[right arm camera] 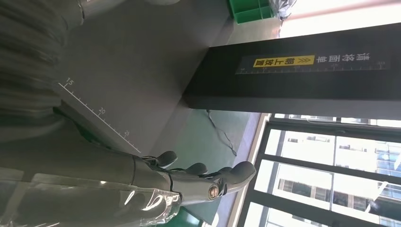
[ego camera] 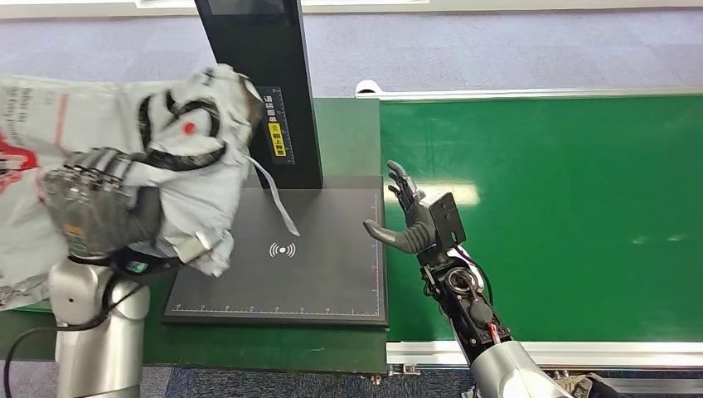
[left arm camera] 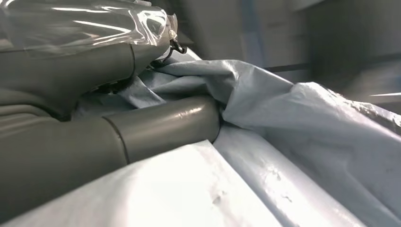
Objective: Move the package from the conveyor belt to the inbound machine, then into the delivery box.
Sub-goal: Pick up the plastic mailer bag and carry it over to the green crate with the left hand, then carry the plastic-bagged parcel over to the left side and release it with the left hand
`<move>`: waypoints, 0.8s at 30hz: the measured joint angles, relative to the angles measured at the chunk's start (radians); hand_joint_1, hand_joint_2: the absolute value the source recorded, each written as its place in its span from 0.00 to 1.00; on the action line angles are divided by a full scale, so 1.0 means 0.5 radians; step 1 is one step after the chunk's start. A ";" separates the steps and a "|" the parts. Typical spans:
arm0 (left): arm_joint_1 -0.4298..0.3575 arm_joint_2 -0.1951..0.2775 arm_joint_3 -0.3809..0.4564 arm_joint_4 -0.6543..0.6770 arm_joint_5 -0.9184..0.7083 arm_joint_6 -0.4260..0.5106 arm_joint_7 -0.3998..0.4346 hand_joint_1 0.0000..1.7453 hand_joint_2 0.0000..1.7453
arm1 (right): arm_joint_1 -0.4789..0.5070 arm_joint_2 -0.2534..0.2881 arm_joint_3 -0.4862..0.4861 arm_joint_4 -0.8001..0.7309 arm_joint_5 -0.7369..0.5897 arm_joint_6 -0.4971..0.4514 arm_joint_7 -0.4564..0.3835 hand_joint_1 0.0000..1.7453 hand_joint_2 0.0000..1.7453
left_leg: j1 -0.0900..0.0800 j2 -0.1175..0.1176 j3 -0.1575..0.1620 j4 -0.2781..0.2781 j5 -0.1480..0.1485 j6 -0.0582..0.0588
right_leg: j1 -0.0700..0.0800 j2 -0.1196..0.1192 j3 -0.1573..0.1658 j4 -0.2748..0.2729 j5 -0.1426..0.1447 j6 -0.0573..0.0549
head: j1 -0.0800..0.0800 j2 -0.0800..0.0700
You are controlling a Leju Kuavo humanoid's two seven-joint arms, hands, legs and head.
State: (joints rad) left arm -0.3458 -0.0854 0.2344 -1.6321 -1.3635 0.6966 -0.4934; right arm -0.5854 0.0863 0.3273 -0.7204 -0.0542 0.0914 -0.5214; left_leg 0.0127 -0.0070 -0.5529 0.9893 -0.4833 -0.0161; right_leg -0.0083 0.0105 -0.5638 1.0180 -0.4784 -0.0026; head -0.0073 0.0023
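A crumpled grey plastic package [ego camera: 186,157] with black and red print hangs above the left side of the inbound machine's dark plate [ego camera: 315,274]. My left hand [ego camera: 95,207] grips it from the left, fingers wrapped into the plastic. In the left wrist view the thumb [left arm camera: 156,125] presses into the pale grey package [left arm camera: 302,132]. My right hand [ego camera: 408,220] is raised by the plate's right edge, over the border with the green conveyor belt [ego camera: 564,215], fingers spread and holding nothing. The right wrist view has those fingers [right arm camera: 208,177] before the plate [right arm camera: 132,80].
The machine's black upright post [ego camera: 269,83] rises at the plate's back, with a yellow label [right arm camera: 279,61] on it. A loose strip [ego camera: 278,199] of the package dangles over the plate. Its grey printed plastic [ego camera: 25,141] reaches to the far left. The belt's metal rail [ego camera: 547,352] runs along the front.
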 joint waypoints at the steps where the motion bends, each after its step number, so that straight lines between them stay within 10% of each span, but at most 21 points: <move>1: -0.038 0.016 0.077 0.046 0.009 0.000 0.066 1.00 0.00 | 0.001 0.001 0.000 -0.001 0.002 0.001 0.003 0.00 1.00 | 0.000 0.000 0.000 0.000 0.000 0.000 | 0.001 0.000 0.000 0.000 0.000 0.000 | 0.000 0.000; 12: -0.251 0.144 0.661 0.534 -0.022 -0.001 0.280 1.00 0.00 | 0.000 0.021 0.016 -0.003 0.009 0.006 0.011 0.00 1.00 | 0.000 0.000 -0.003 0.000 0.001 -0.001 | 0.000 0.000 -0.002 0.000 0.000 0.000 | 0.001 0.000; 16: -0.284 0.264 0.590 0.839 -0.160 -0.075 0.748 0.95 1.00 | -0.010 0.028 0.024 0.004 0.001 0.009 0.011 0.00 1.00 | 0.000 -0.002 -0.003 0.000 0.001 -0.001 | 0.000 0.000 -0.003 0.000 0.000 0.000 | 0.001 0.000; 24: -0.343 0.461 0.220 1.306 -0.238 -0.445 1.204 0.93 1.00 | -0.029 0.048 0.036 0.040 0.007 0.028 0.011 0.00 1.00 | 0.000 -0.002 -0.003 0.000 0.002 -0.001 | 0.000 0.000 -0.003 0.001 0.000 0.000 | 0.001 0.000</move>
State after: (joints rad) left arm -0.5175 0.1451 0.3445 -0.9790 -1.4827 0.4740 0.1086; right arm -0.6001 0.1101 0.3455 -0.7005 -0.0505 0.1056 -0.5158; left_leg 0.0126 -0.0077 -0.5544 0.9892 -0.4824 -0.0164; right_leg -0.0082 0.0103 -0.5651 1.0184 -0.4784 -0.0027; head -0.0069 0.0023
